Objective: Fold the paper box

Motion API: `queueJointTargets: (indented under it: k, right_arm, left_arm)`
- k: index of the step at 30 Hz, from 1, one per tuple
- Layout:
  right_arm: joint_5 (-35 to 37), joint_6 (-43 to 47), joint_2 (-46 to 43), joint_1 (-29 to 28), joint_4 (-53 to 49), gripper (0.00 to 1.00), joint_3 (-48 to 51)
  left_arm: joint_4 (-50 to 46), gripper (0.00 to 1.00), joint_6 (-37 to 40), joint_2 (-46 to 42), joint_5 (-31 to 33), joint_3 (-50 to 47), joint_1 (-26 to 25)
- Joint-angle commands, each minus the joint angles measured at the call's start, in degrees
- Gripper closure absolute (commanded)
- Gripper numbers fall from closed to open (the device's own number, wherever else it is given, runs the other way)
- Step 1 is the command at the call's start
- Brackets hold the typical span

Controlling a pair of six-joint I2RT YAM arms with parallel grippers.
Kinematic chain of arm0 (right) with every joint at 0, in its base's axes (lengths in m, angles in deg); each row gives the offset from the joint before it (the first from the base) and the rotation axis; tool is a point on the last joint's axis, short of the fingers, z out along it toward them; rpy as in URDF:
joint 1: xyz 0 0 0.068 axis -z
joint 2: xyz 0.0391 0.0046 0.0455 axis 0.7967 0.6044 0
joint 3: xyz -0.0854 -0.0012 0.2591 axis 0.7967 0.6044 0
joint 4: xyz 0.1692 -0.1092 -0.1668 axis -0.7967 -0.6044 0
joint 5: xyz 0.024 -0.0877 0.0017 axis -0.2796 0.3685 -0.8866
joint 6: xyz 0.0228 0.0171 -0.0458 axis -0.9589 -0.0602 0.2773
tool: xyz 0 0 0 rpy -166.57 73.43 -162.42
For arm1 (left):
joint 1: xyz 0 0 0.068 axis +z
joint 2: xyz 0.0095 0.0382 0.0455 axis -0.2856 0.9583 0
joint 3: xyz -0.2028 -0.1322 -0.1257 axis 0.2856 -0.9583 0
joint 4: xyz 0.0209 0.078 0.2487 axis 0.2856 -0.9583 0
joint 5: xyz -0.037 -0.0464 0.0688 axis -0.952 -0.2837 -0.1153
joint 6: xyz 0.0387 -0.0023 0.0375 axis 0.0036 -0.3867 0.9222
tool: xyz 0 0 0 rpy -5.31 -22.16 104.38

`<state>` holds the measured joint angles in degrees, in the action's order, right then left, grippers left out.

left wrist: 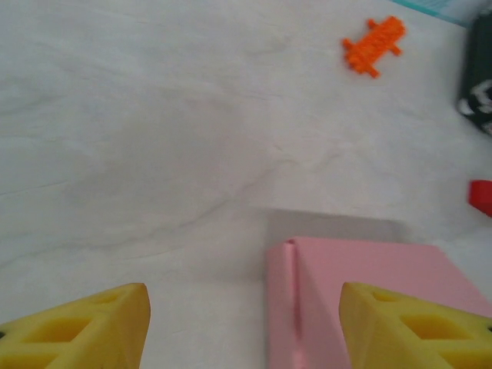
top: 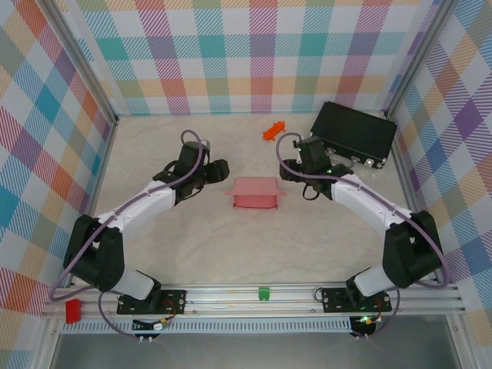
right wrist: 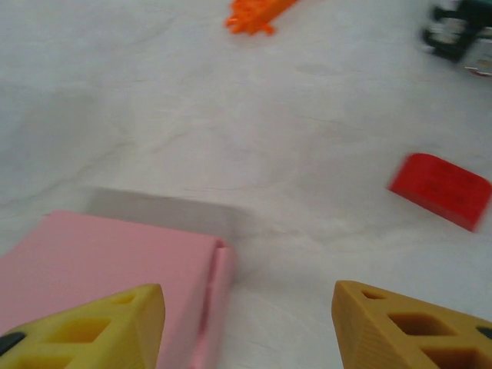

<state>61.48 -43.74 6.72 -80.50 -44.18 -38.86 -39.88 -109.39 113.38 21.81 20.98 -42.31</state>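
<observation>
The pink paper box (top: pixel 255 192) lies in the middle of the table, partly folded, with small flaps sticking out at its left and right ends. My left gripper (top: pixel 222 172) hovers at its left end and my right gripper (top: pixel 287 169) at its right end. In the left wrist view the left gripper (left wrist: pixel 244 332) is open, and the box's creased left edge (left wrist: pixel 361 284) lies between the yellow fingers (left wrist: pixel 84 330). In the right wrist view the right gripper (right wrist: pixel 247 330) is open, and the box's right edge (right wrist: pixel 115 261) lies between its fingers.
A black hard case (top: pixel 354 132) sits at the back right, close behind the right arm. An orange plastic piece (top: pixel 273 129) lies behind the box. A small red object (right wrist: pixel 440 189) rests on the table right of the box. Checked walls enclose the table.
</observation>
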Motion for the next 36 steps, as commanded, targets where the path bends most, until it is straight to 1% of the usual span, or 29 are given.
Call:
queueJointTargets:
  k: [1, 5, 13, 15, 25, 28, 36]
  right_arm:
    - [-10.1, 1.9, 3.5, 0.3, -4.1, 0.41, -3.0]
    - [-12.7, 1.5, 5.8, 0.2, -4.3, 0.42, -3.3]
    - [-15.5, 0.0, 8.8, 0.1, -3.8, 0.45, -2.2]
    - [-16.0, -0.4, 9.5, 0.0, -3.8, 0.46, -1.9]
    - [-15.6, -2.2, 12.0, -0.5, -2.9, 0.5, 0.2]
    - [-15.5, -2.7, 12.8, -0.4, -2.7, 0.52, 0.4]
    - [-17.1, -3.6, 15.4, -0.7, -1.5, 0.58, 0.8]
  left_arm:
    - [-1.1, 0.36, 0.7, 2.3, -7.0, 2.5, 0.7]
    - [-1.1, 0.39, 0.0, 4.5, -10.2, 2.5, 0.5]
    - [-0.9, 0.43, -1.2, 8.8, -12.3, 2.5, -0.8]
    - [-0.5, 0.46, -1.5, 9.6, -13.2, 2.5, -1.0]
    - [2.9, 0.51, -3.6, 10.6, -13.4, -1.2, -2.4]
    - [5.4, 0.52, -5.4, 11.3, -13.8, -2.8, -2.6]
    - [7.9, 0.56, -7.3, 13.1, -14.1, -4.8, -4.1]
